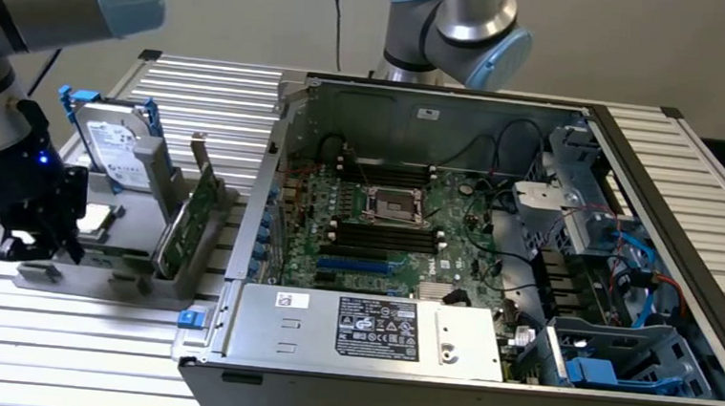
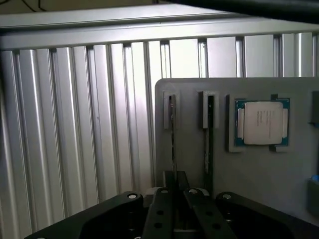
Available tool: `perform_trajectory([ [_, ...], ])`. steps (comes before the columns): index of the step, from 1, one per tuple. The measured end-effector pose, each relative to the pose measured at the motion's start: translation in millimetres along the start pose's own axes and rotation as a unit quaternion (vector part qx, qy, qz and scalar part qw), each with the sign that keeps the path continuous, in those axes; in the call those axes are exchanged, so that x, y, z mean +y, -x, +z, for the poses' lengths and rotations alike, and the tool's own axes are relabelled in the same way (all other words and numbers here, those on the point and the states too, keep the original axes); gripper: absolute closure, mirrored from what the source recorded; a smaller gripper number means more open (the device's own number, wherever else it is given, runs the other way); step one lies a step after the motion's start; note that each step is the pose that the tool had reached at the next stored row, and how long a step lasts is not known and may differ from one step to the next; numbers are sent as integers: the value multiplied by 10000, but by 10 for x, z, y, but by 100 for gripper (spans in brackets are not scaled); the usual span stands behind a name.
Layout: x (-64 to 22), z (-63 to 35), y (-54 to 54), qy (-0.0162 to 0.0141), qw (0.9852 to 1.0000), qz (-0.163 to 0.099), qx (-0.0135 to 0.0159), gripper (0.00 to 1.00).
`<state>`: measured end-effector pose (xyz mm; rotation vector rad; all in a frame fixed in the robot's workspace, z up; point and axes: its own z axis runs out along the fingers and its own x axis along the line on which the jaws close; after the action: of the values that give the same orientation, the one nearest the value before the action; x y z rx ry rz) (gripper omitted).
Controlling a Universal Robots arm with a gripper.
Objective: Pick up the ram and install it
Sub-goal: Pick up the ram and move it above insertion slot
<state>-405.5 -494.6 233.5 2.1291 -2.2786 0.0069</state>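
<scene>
The ram [image 2: 172, 134], a thin green stick seen edge-on, stands upright in a narrow slot of a grey holder [image 2: 249, 169], which keeps its top edge free for grasping. The gripper [image 2: 174, 199] sits directly over that edge with its black fingers [image 2: 162, 211] drawn close together; judging by how they flank the stick, they are pinched on the ram, which has not yet left its slot. Just beside it a second thin stick [image 2: 209, 139] stands in a matching slot, and past that a processor chip [image 2: 261, 122] lies flat in a square recess. In the exterior view the holder rests on a slatted aluminium table [image 1: 73, 336], at about 9 o'clock from the open computer case [image 1: 471, 115]. From the gripper, a silver hard drive [image 1: 117, 152] with blue rails stands at 1 o'clock and a taller green expansion card [image 1: 196, 220] at 3 o'clock, each propped on edge so it can be taken from above. The case lies with its open side up, exposing the motherboard [image 1: 461, 258]; its long black memory slots [image 1: 386, 231] run at 12 and 6 o'clock of the central socket [image 1: 388, 203] and look empty.
</scene>
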Motion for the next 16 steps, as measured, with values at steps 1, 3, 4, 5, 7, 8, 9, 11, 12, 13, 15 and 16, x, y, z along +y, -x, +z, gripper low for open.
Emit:
perform_trajectory([
  [1,1,-45,-1,0,10000,0,0,86],
  [3,0,-135,-3,2,10000,-1,0,86],
  [4,-1,-180,-4,6,10000,-1,1,86],
  [5,-4,-225,-4,8,10000,-1,1,86],
  [7,-19,-319,-4,17,10000,-2,1,86],
  [8,-30,-364,-2,22,10000,-1,2,86],
  [9,-46,-409,0,29,10000,-2,2,86],
  [11,-85,-497,5,45,10000,-2,3,86],
  [12,-105,-540,8,54,10000,-2,4,86],
  [13,-127,-584,11,62,10000,-2,4,86],
  [15,-176,-674,18,81,10000,-2,6,86],
  [16,-204,-716,24,88,10000,-2,7,86],
])
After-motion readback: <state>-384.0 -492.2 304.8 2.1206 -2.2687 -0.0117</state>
